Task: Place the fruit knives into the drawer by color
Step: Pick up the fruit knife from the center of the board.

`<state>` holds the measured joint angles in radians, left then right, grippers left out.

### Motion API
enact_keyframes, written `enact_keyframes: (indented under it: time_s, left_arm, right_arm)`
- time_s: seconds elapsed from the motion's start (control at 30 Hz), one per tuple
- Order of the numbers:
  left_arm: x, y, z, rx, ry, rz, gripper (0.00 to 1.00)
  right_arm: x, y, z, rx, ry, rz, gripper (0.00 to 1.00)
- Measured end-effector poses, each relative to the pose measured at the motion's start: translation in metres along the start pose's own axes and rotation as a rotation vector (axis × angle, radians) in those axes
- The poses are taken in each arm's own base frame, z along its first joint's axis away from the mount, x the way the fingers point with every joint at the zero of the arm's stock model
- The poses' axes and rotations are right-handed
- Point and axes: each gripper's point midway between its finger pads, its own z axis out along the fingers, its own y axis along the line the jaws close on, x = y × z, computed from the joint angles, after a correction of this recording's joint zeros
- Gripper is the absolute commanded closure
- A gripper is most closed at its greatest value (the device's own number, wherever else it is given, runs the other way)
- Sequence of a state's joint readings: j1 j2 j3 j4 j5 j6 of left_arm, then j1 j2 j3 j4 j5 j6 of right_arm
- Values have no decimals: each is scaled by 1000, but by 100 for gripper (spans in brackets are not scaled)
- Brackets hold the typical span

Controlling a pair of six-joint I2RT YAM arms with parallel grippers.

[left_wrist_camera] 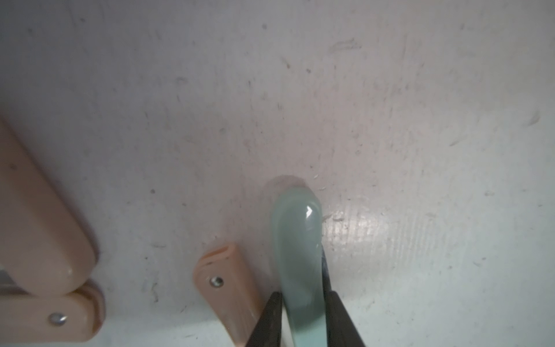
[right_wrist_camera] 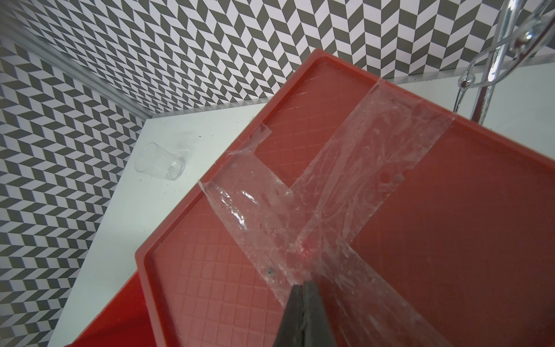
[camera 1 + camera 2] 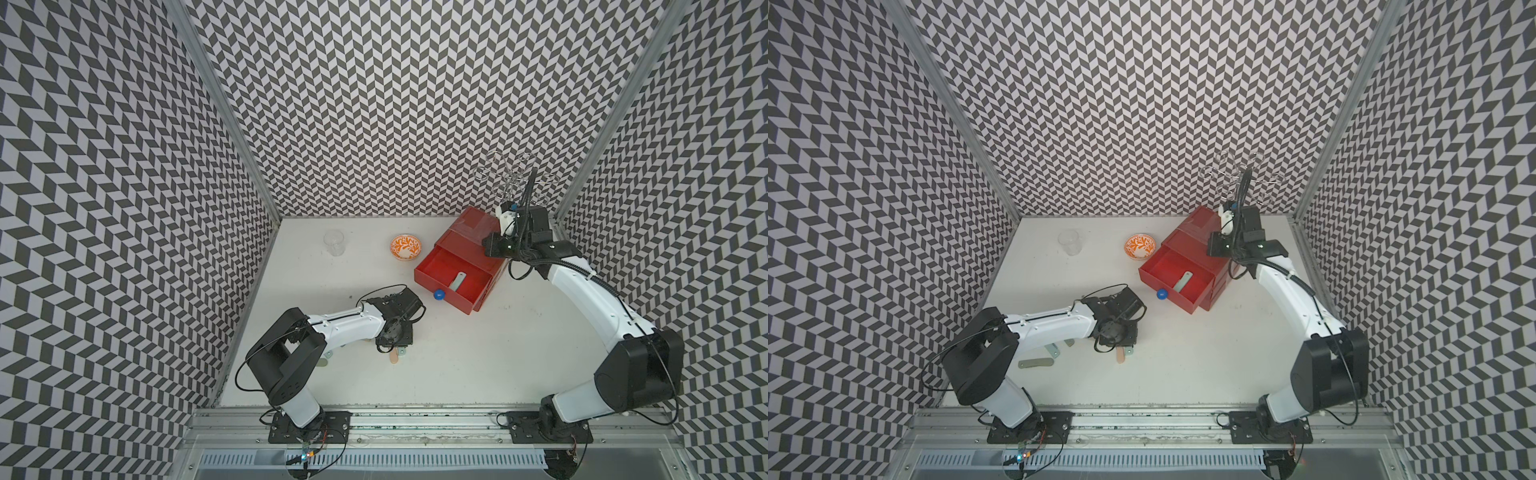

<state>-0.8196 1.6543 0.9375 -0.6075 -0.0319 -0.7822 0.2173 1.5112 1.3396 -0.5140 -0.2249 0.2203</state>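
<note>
Left arm bends low over the white table's front-left part, its black left gripper pinching a pale mint plastic fruit knife. Right arm stretches to the far-right corner, right gripper closed, tips down.

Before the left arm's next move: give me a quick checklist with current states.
1. Left gripper shut on the mint knife: ok, a finger on each side.
2. Knife clear of the table: cannot tell; its tip looks at or near the surface.
3. Neighbours clear: not ok; a peach knife lies right beside the held one.
4. Top drawer open: ok.
5. Colour match: ok; the knife in the drawer looks similarly pale.
6. Right gripper shut, tip on the chest top: ok.
</note>
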Motion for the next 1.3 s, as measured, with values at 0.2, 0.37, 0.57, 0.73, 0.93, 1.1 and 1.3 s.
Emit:
enact_keyframes:
  time_s: [0.2, 0.37, 0.57, 0.73, 0.93, 1.1, 1.3]
  left_arm:
    - [-1, 0, 1, -6, 5, 7, 73]
    - [-2, -1, 2, -10, 11, 18, 72]
    - [-4, -3, 3, -18, 18, 34, 72]
    - [-4, -3, 4, -20, 20, 42, 73]
    - [-4, -3, 4, -18, 22, 50, 81]
    - [-4, -3, 4, -19, 22, 51, 87]
    - [-4, -3, 4, -19, 22, 51, 93]
  right_arm:
    - [0, 0, 0, 0, 0, -3, 99]
    - [0, 0, 0, 0, 0, -4, 99]
    - [0, 0, 0, 0, 0, -4, 99]
    - [0, 0, 0, 0, 0, -4, 99]
    - [0, 0, 0, 0, 0, -4, 99]
    - [0, 0, 0, 0, 0, -5, 99]
    - [0, 0, 0, 0, 0, -5, 99]
